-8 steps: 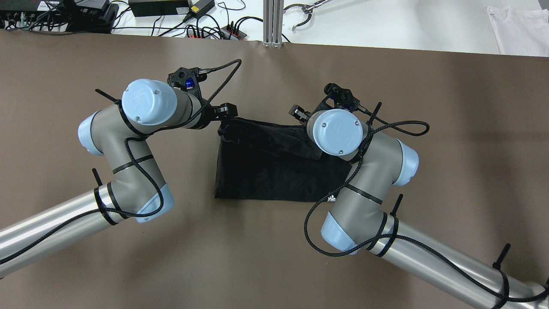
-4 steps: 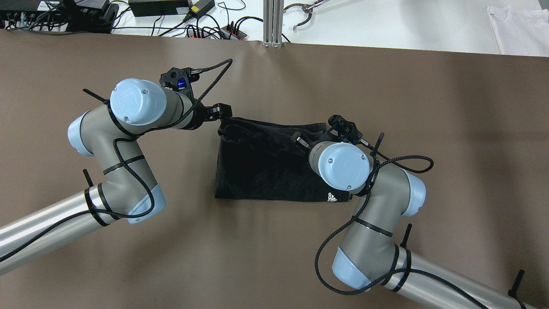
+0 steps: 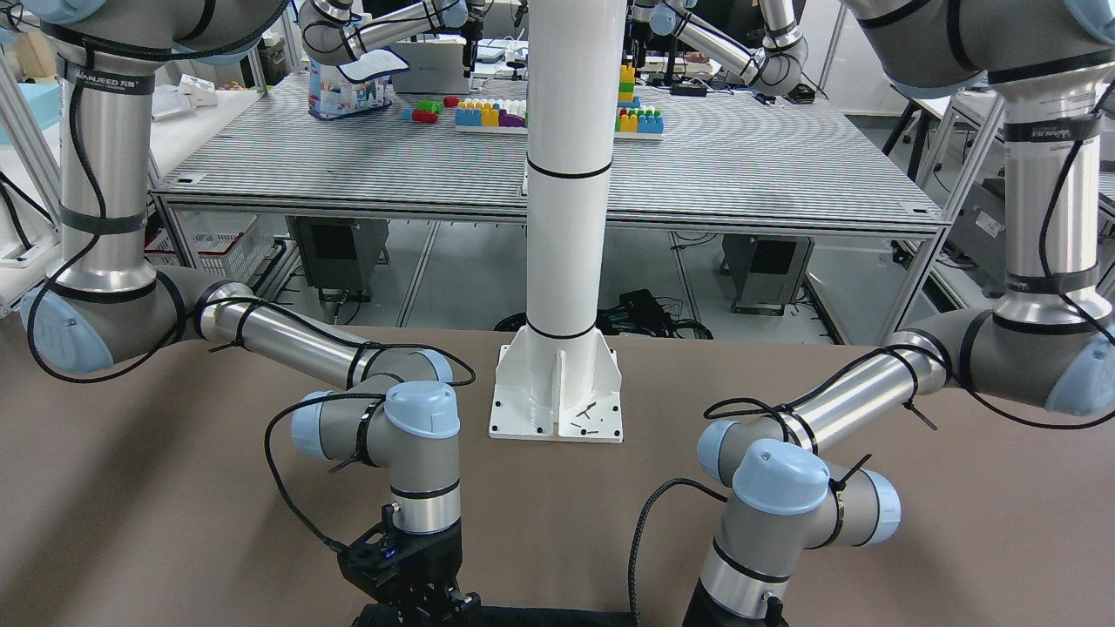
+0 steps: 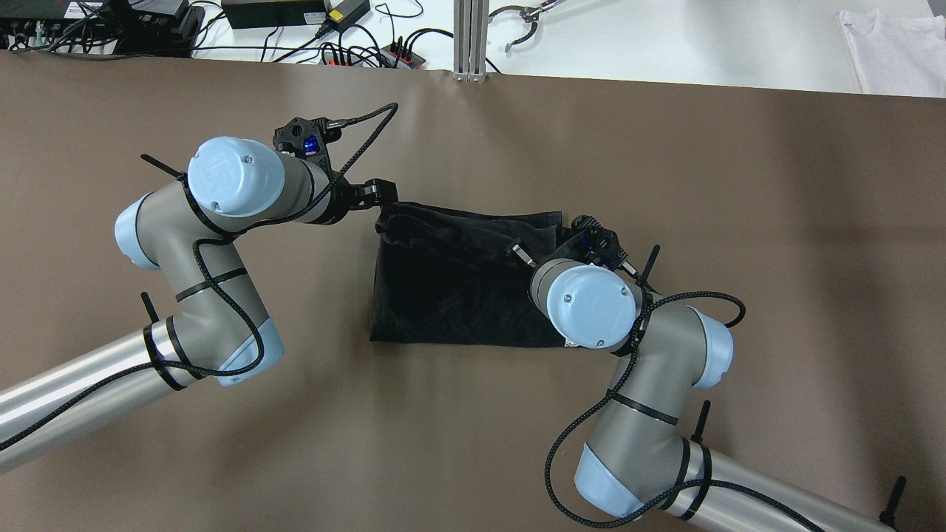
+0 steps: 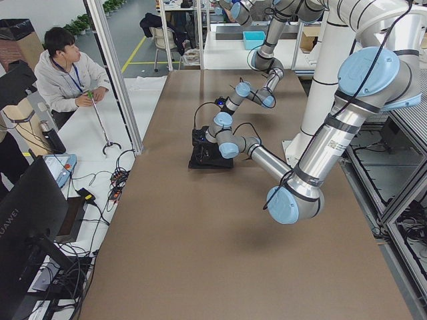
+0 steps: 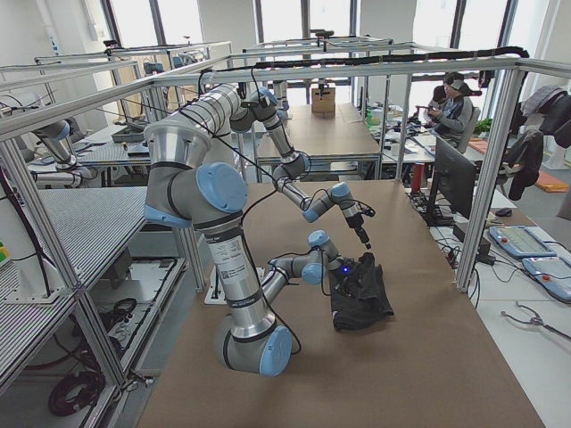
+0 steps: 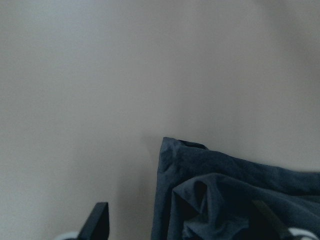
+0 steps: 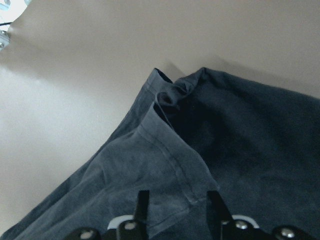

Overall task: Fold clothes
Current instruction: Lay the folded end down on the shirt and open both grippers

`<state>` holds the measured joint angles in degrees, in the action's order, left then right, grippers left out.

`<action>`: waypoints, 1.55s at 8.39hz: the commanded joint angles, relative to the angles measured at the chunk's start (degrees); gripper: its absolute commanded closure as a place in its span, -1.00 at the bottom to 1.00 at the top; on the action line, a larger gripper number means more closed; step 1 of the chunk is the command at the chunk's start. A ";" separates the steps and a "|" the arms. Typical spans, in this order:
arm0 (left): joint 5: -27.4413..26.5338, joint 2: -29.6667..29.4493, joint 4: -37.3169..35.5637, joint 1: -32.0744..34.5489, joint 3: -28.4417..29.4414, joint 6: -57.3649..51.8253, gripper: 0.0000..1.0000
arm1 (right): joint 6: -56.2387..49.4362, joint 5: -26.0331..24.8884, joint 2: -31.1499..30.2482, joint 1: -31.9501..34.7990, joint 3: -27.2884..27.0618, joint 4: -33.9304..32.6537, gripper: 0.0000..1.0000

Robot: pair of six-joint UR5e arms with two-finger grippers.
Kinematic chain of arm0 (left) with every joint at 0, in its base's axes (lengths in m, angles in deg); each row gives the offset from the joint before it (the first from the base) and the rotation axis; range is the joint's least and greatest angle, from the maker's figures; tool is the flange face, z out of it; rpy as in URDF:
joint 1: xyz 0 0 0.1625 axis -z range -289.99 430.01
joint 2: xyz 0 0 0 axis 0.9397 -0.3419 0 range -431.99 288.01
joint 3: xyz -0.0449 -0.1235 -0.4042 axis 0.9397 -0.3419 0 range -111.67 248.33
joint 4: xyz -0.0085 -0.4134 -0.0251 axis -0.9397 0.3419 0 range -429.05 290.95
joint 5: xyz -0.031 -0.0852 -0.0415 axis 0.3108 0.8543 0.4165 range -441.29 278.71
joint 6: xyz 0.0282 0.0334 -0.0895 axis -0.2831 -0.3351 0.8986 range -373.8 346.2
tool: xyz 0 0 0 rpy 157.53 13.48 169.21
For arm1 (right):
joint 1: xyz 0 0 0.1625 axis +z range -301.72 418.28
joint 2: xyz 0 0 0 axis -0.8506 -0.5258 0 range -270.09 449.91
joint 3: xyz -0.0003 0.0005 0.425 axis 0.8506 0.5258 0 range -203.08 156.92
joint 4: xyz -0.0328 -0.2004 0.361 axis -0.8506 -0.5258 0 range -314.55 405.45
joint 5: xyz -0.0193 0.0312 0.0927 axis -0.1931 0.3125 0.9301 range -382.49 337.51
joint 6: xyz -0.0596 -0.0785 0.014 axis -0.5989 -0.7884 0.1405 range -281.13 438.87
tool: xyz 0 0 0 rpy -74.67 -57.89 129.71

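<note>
The clothes (image 4: pixel 458 288) are one black garment lying partly folded at the table's middle, its far edge rumpled. My left gripper (image 4: pixel 384 193) hovers at its far left corner. In the left wrist view the left gripper (image 7: pixel 180 215) is open, its fingers wide apart over the garment's corner (image 7: pixel 172 147). My right gripper (image 4: pixel 521 255) is over the garment's right part. The right wrist view shows the right gripper (image 8: pixel 177 200) open above a hemmed fold (image 8: pixel 170 155). A sliver of the garment (image 3: pixel 523 618) shows at the front view's bottom edge.
The white pole (image 3: pixel 566 174) and its base plate (image 3: pixel 557 401) stand at the robot's side of the brown table. Beyond the far edge are cables and power supplies (image 4: pixel 295 22), an aluminium post (image 4: pixel 471 37) and a white cloth (image 4: pixel 894 52). A person (image 5: pixel 63 73) sits nearby.
The right gripper left the garment's far right corner and moved back toward the robot over the cloth; that corner now lies flat. The left arm shifted slightly left.
</note>
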<state>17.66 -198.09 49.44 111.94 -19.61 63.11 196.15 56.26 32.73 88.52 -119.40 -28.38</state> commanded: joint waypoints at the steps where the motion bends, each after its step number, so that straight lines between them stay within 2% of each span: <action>1: 0.02 0.58 0.08 0.00 -0.05 0.00 -1.00 | 1.81 -3.95 0.23 0.08 0.69 -0.08 0.01; 2: 0.02 0.67 0.08 0.00 -0.13 0.00 -1.00 | 2.25 -4.30 0.31 0.08 2.08 0.00 -0.03; 3: -0.07 0.67 0.08 0.00 -0.13 0.00 -1.00 | 2.77 -4.92 1.62 0.08 4.10 0.00 -0.19; 4: -0.07 0.67 0.08 0.00 -0.13 0.00 -1.00 | 2.86 -4.92 2.59 0.08 4.73 0.00 -0.20; 7: -0.16 0.67 0.08 0.00 -0.13 0.00 -1.00 | 3.57 -4.92 3.30 0.08 5.08 -0.08 -0.01; 8: -0.16 0.67 0.08 0.00 -0.05 0.00 -1.00 | 3.74 -4.92 3.30 0.08 5.08 0.00 0.11; 9: -0.24 0.67 0.08 0.00 -0.05 0.00 -1.00 | 3.74 -4.92 3.30 0.17 5.08 0.00 0.41; 10: -0.25 0.67 0.08 0.00 -0.05 0.00 -1.00 | 3.66 -4.92 3.30 0.43 5.08 -0.08 0.86; 11: -0.25 0.67 0.08 0.00 -0.13 0.00 -1.00 | 3.31 -4.92 3.39 0.87 5.17 0.00 1.00; 13: -0.33 0.67 0.08 0.00 -0.13 0.00 -1.00 | 2.60 -4.83 4.96 2.71 7.44 0.00 1.00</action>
<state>17.38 -197.41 49.51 111.93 -19.71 63.11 199.34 51.38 36.25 89.69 -114.04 -28.39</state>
